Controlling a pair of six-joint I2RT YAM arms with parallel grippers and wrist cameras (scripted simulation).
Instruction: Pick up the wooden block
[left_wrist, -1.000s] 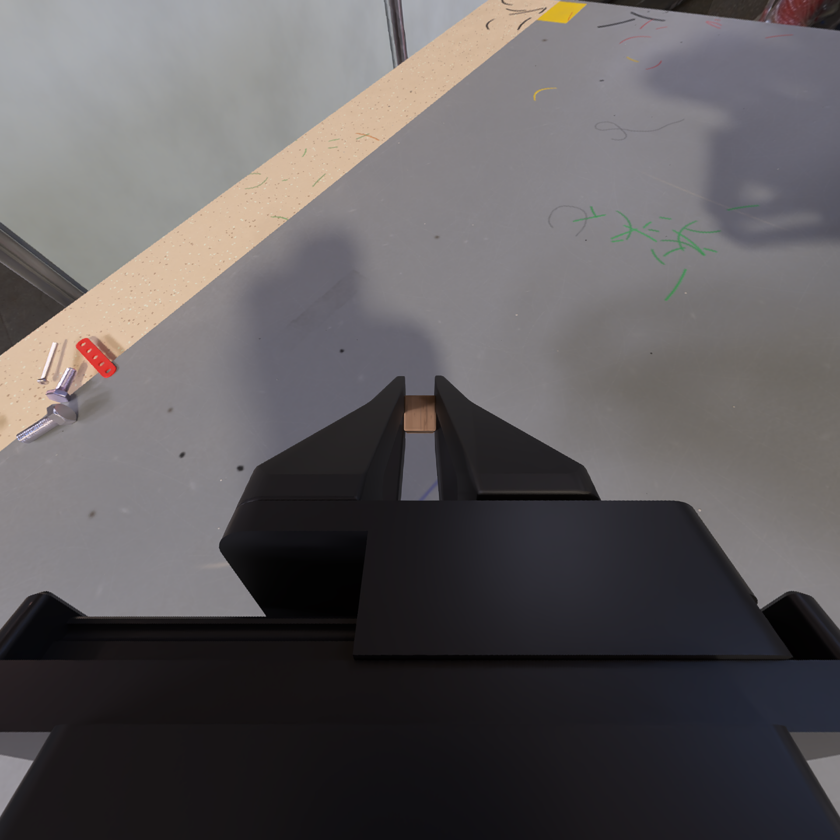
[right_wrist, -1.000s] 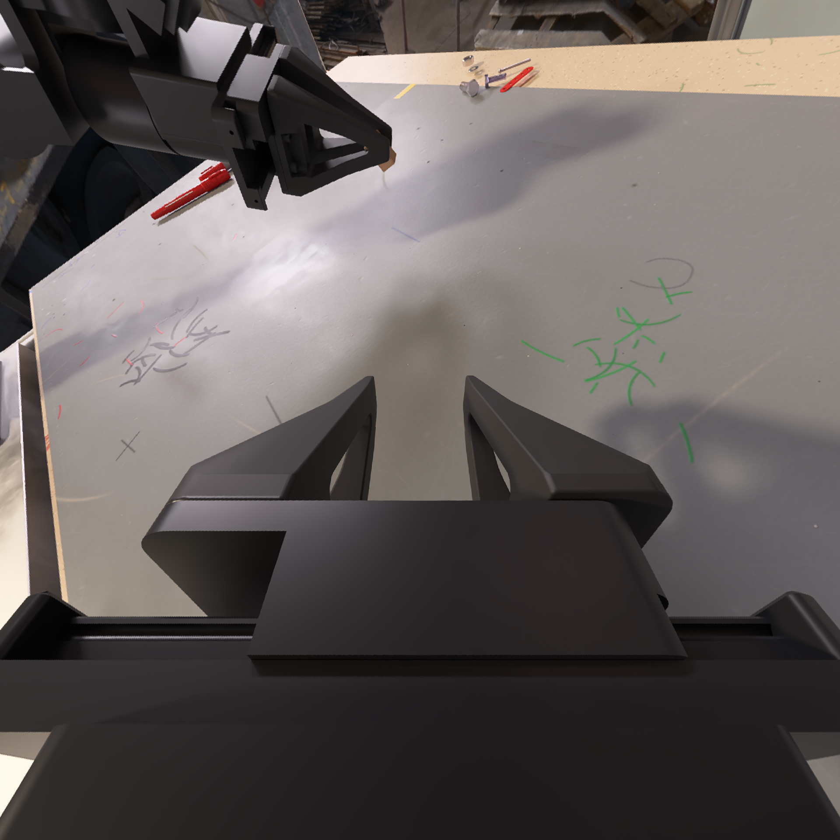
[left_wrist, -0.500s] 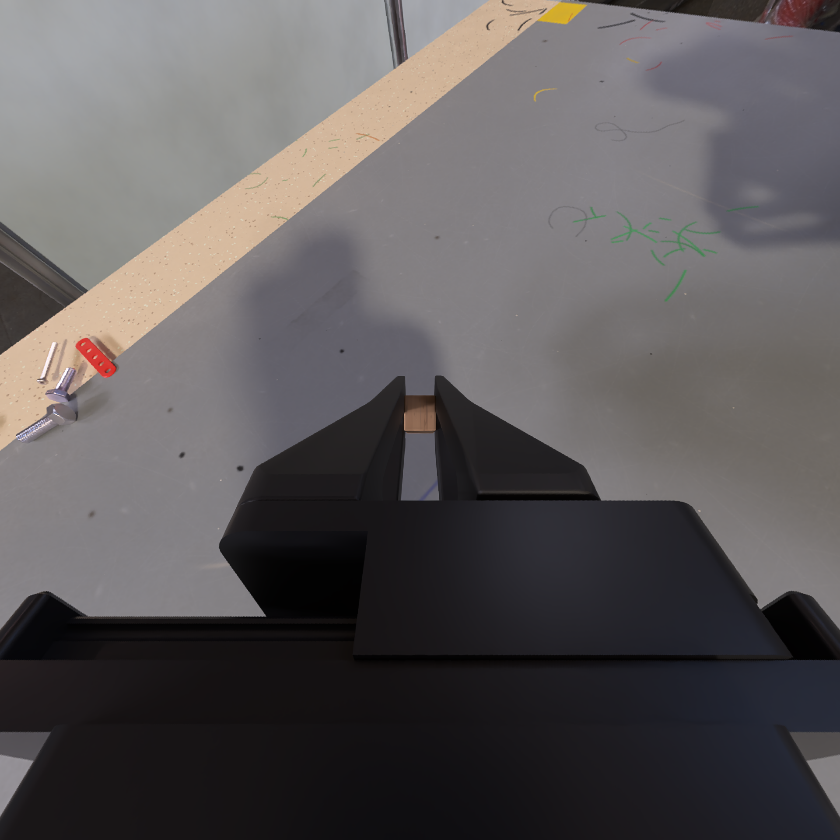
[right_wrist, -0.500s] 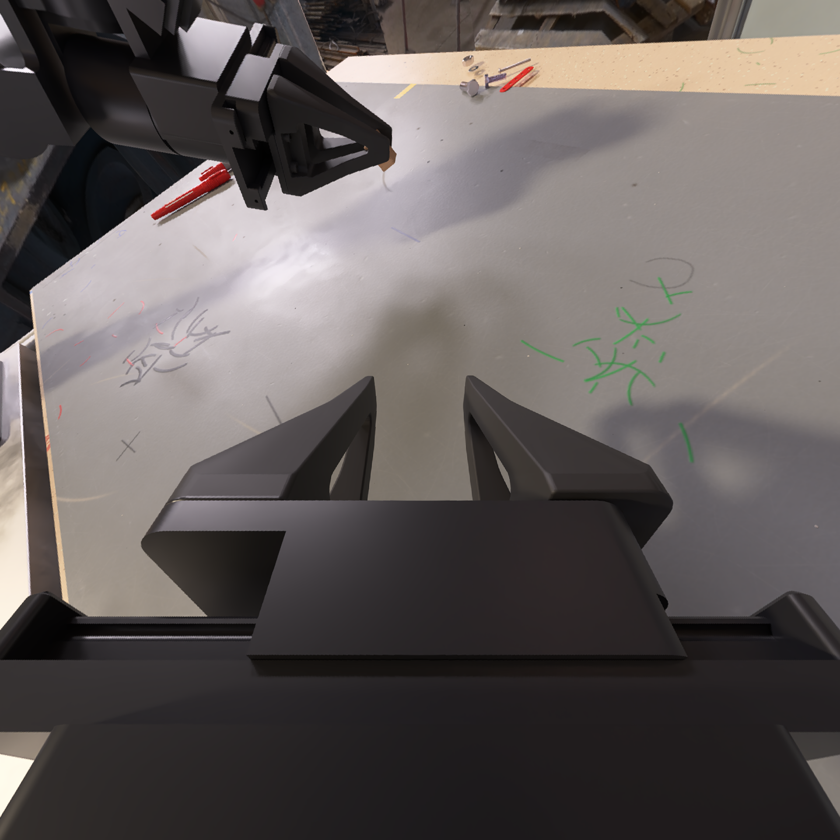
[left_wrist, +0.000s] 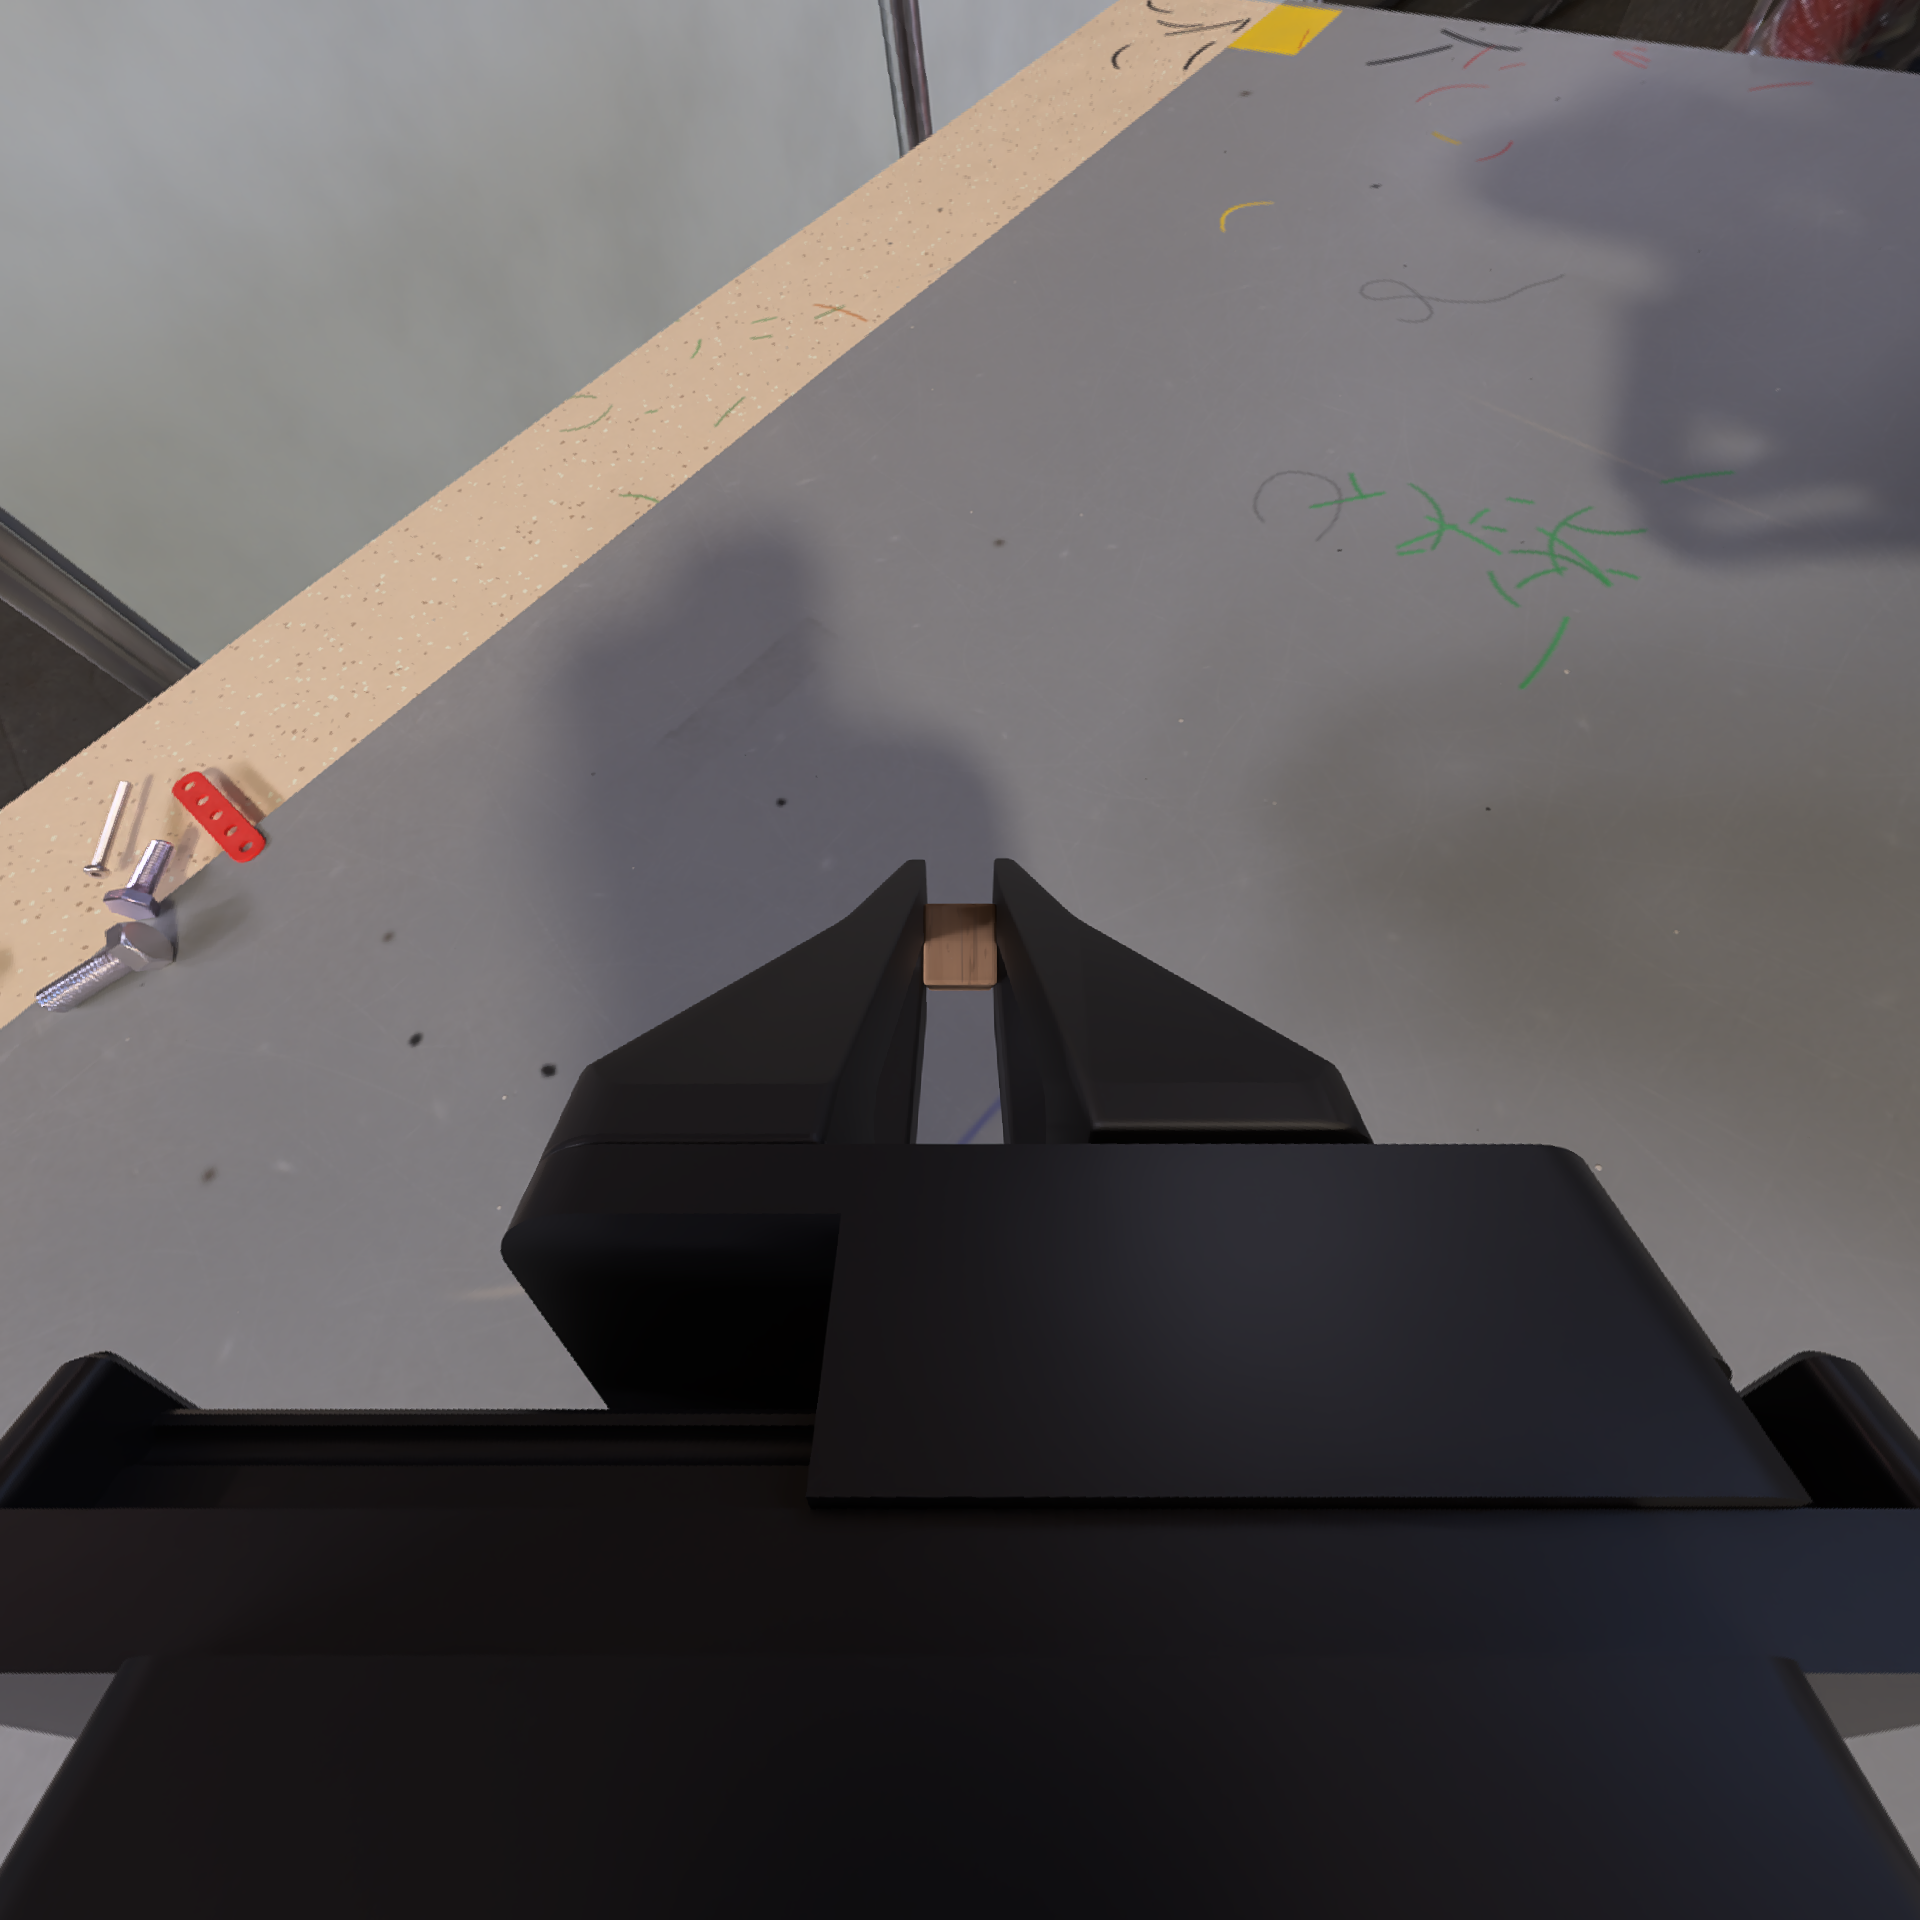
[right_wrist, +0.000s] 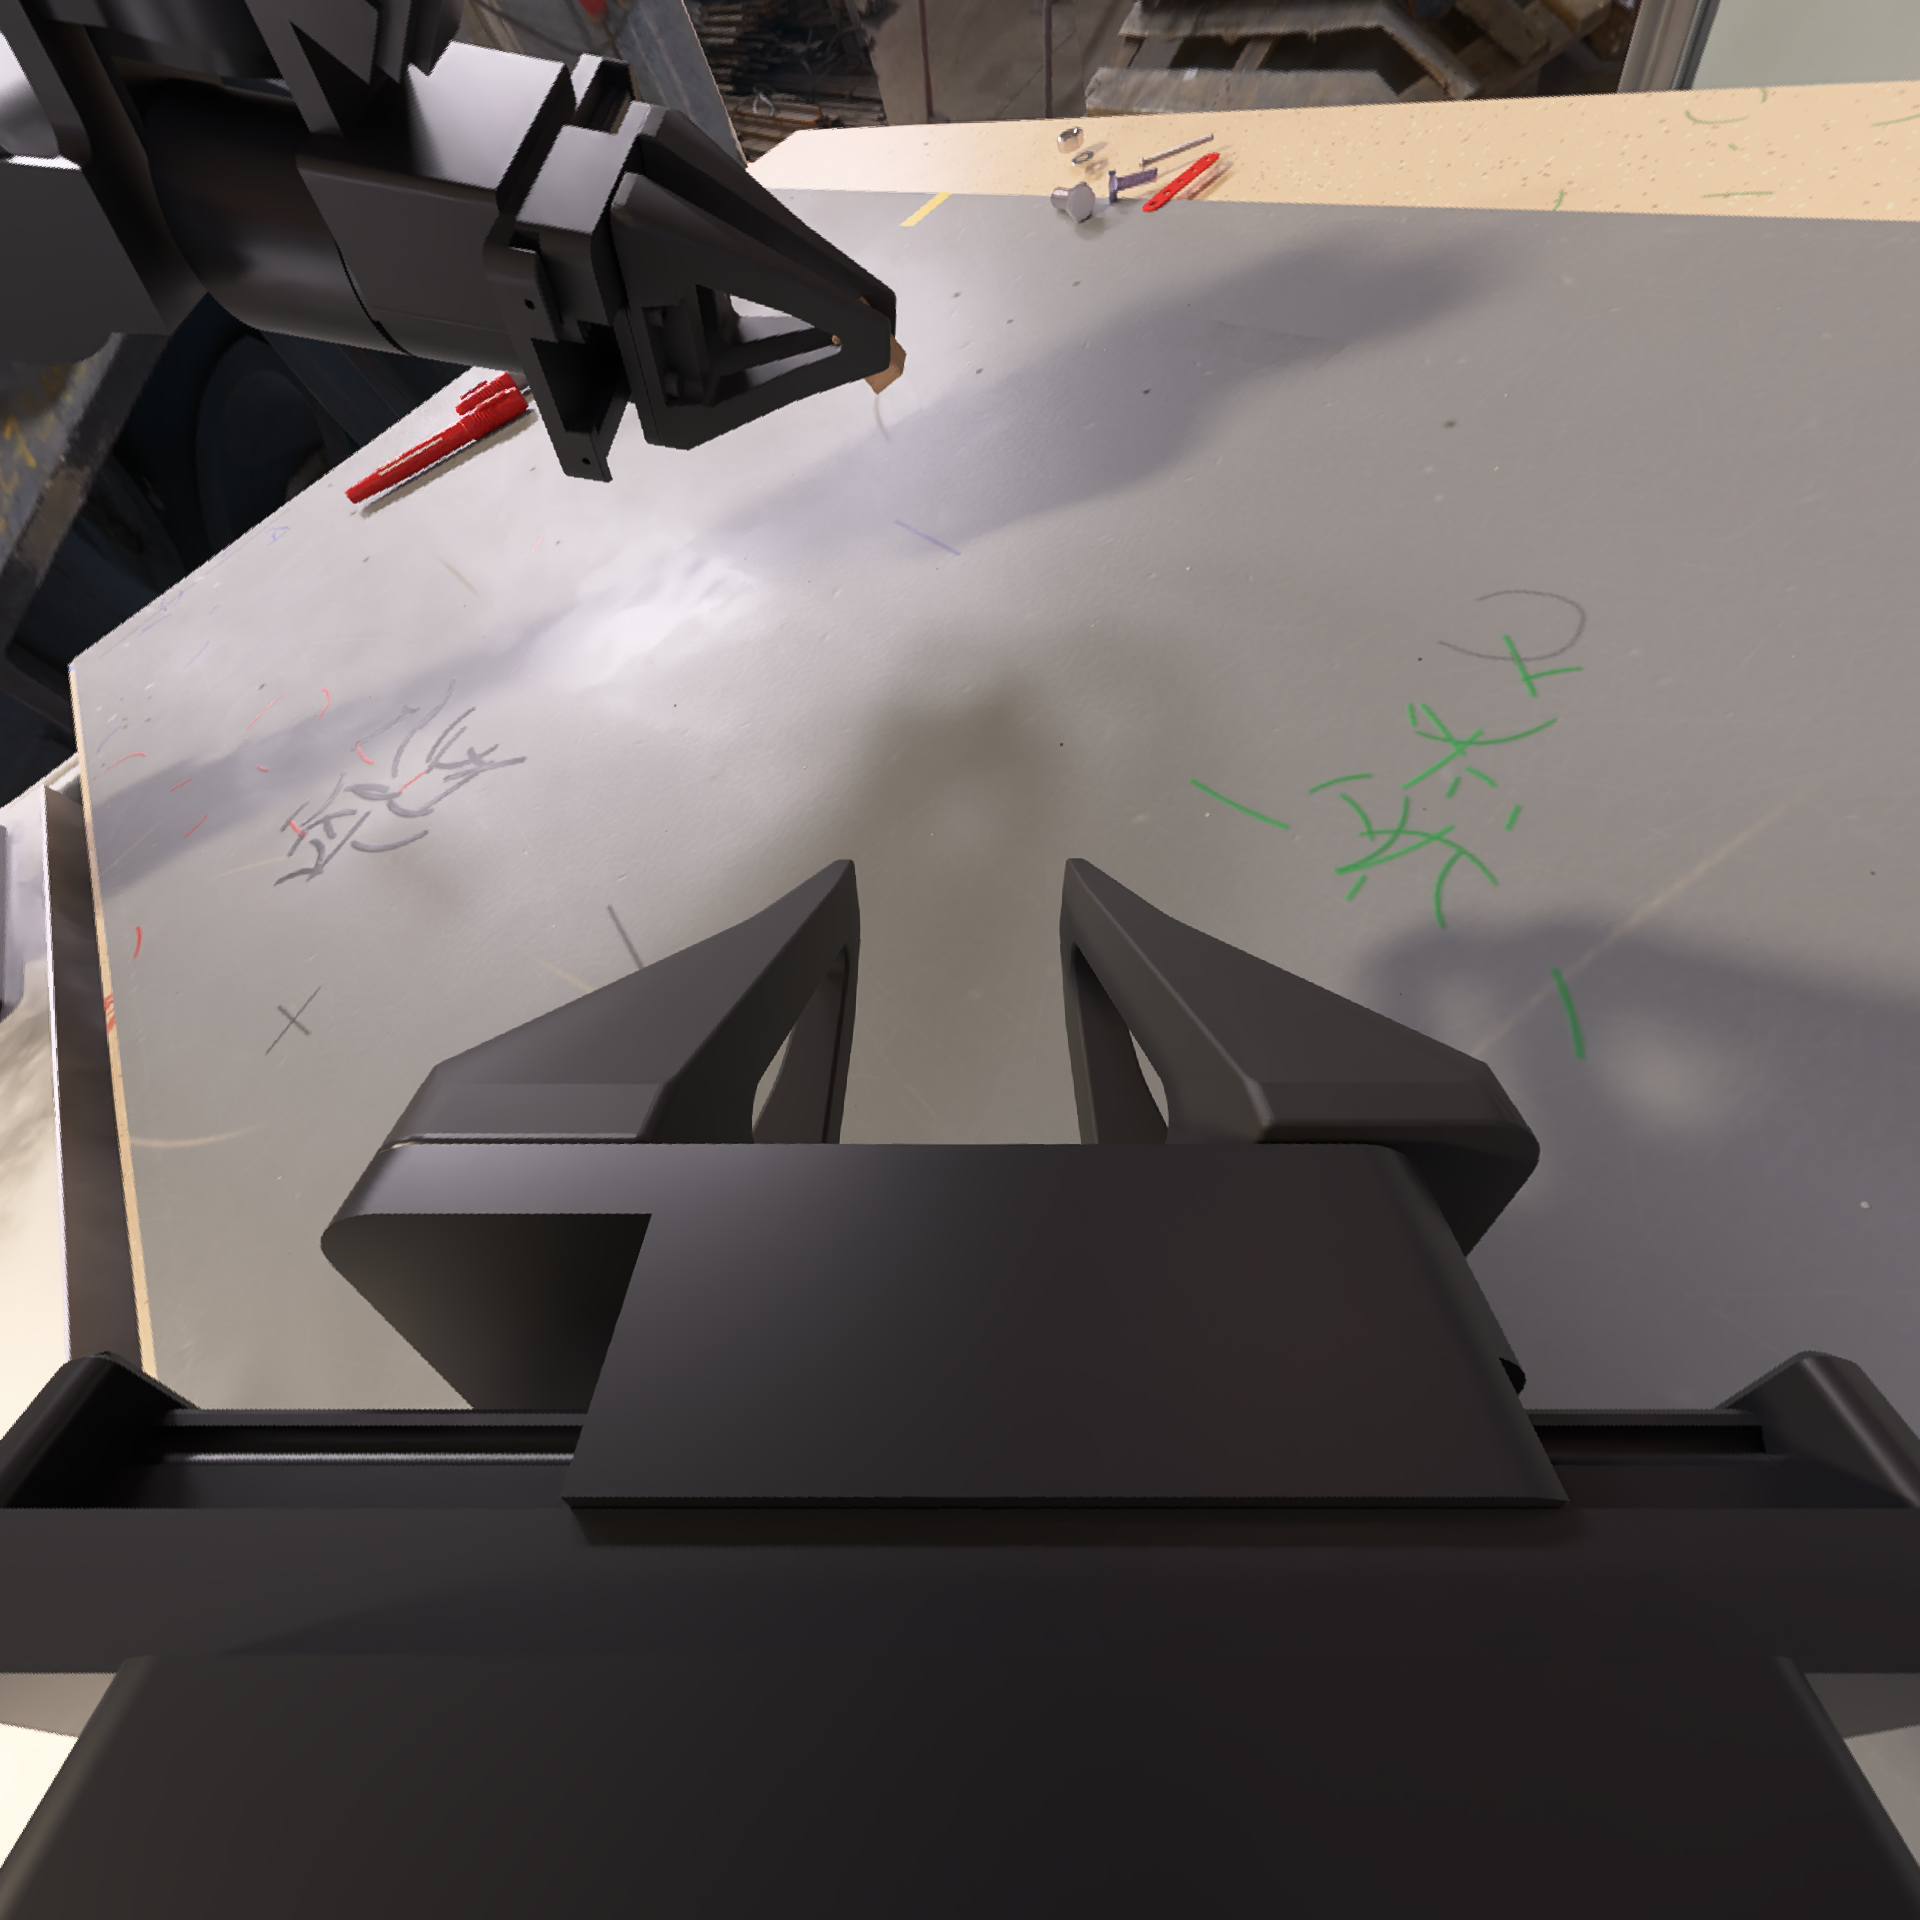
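- The left gripper (left_wrist: 959, 914) is clamped on the wooden block (left_wrist: 959, 943), pinched near the fingertips so both flat sides bear evenly.
- In the right wrist view the block (right_wrist: 889, 366) hangs clear above the grey bench (right_wrist: 1143, 582); the lift looks done.
- The right gripper (right_wrist: 958, 894) is spread and empty, well apart, likely idle.
- Bolts (left_wrist: 104, 966) and a red strip (left_wrist: 218, 817) lie at the bench edge, away from the work.

The middle of the grey table (right_wrist: 1039, 644) is bare, so a gripper can pass there. At the far tan edge lie bolts (left_wrist: 104, 966) and a red strip (left_wrist: 218, 816). Red pens (right_wrist: 436, 447) lie near the left edge.
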